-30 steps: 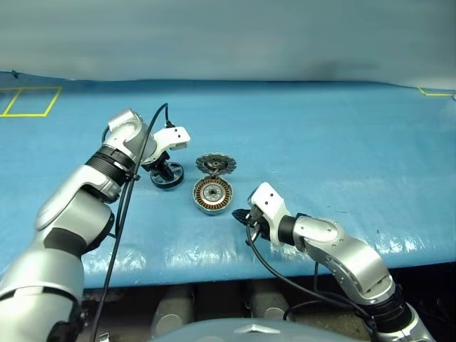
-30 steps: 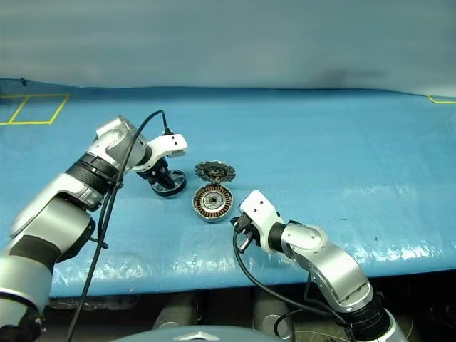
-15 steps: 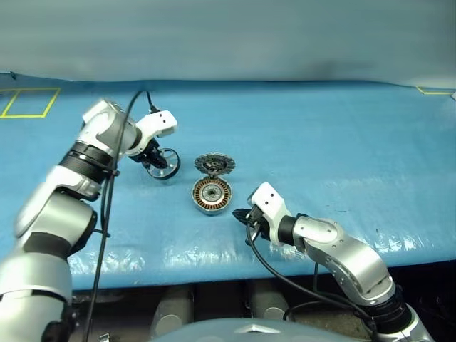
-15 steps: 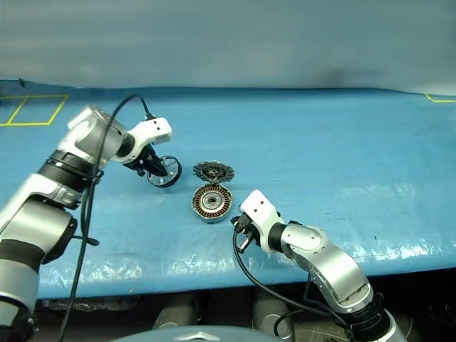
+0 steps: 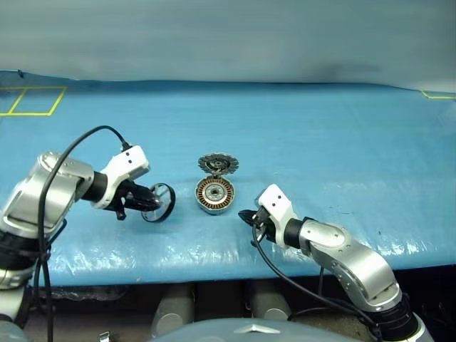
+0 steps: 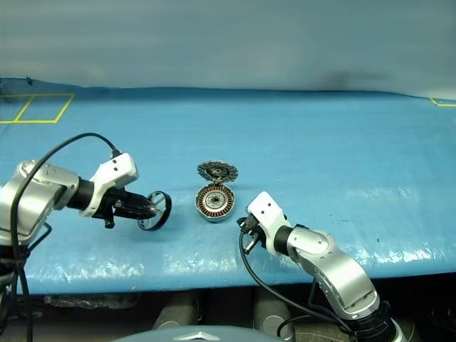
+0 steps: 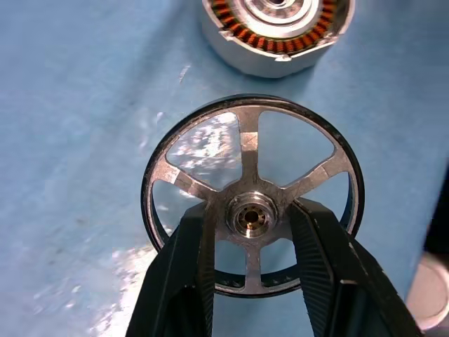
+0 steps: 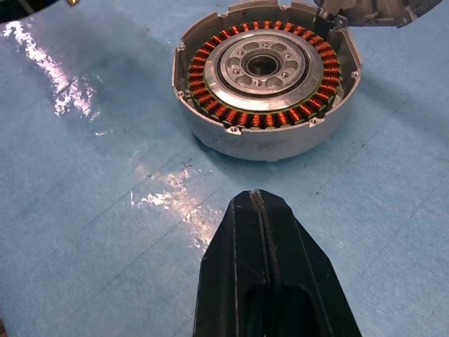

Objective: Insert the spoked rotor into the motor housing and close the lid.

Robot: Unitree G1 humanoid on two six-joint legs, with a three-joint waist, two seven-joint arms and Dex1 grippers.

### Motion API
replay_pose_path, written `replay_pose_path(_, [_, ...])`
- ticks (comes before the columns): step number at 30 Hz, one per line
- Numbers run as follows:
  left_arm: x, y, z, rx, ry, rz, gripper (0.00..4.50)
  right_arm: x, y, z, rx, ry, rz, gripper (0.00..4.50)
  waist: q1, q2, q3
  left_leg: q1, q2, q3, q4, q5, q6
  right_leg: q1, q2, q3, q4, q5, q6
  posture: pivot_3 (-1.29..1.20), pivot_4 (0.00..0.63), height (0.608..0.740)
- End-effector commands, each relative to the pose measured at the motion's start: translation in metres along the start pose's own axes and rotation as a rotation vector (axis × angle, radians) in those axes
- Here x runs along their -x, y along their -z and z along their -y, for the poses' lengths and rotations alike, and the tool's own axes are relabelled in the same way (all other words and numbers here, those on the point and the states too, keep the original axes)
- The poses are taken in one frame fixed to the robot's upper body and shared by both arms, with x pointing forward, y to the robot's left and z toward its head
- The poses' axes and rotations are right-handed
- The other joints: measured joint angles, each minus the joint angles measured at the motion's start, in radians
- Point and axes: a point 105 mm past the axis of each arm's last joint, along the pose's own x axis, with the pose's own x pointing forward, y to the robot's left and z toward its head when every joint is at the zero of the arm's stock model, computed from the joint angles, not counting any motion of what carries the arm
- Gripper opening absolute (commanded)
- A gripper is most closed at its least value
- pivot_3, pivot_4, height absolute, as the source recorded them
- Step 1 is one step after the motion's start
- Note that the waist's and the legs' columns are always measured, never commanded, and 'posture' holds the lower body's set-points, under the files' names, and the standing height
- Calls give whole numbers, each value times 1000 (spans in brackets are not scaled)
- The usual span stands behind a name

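Observation:
My left gripper [image 5: 147, 200] is shut on the silver hub of the spoked rotor [image 5: 159, 203], one finger [image 7: 188, 270] on each side of the hub. The black-rimmed rotor [image 7: 247, 140] stands on edge, left of the motor housing [image 5: 214, 194]. The housing lies open side up on the blue sheet, its copper windings [image 8: 210, 105] and silver centre showing. The toothed lid [image 5: 217, 164] sits just beyond it, against its far rim. My right gripper [image 5: 246, 216] is shut and empty, low over the sheet just right of the housing, with its fingertips [image 8: 256, 207] pointing at it.
A blue sheet [image 5: 320, 142] covers the table, whose front edge [image 5: 214, 274] runs close below both arms. Yellow tape marks a square at the far left [image 5: 32, 101] and a corner at the far right [image 5: 436, 93]. A black cable [image 5: 78, 142] loops above my left wrist.
My left arm has pulled back toward me with the rotor, which has left its spot beyond and left of the housing and turned on edge. The right arm stayed still.

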Motion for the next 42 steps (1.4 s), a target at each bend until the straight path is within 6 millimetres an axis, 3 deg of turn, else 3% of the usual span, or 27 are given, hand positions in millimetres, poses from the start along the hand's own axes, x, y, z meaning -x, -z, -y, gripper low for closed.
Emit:
replay_pose_path(1, [-1, -17, 17, -54, 27, 98, 1309, 3, -6, 0, 18, -1, 54, 0, 4, 0, 0, 0, 0, 0, 0, 0, 0, 0, 0, 0, 0, 0, 0, 0, 150, 740])
replay_pose_path(8, [-17, -41, 21, -93, 54, 150, 1309, 5, -4, 3, 15, 12, 69, 0, 6, -1, 0, 2, 0, 1, 0, 0, 0, 2, 0, 0, 0, 0, 0, 0, 150, 740])
replay_pose_path(16, [-40, -77, 5, -178, 34, 157, 1309, 7, -4, 6, 19, 46, 126, 0, 6, -1, 0, 3, 0, 2, -1, 0, 0, 3, 0, 1, 0, 1, 1, 0, 150, 740])
replay_pose_path(27, [-65, -85, -8, -272, 36, 78, 1309, 10, 2, 2, -2, 35, 163, 0, 4, -1, 0, 3, 0, 3, -2, 0, 0, 2, 0, 2, 0, 1, 1, 0, 150, 740])
replay_pose_path(42, [-67, -84, -14, -294, 17, 22, 1309, 8, 4, 2, -6, 40, 159, 0, 4, -1, 0, 3, 0, 3, -2, 0, 0, 1, 0, 2, 0, 1, 1, 0, 150, 740])
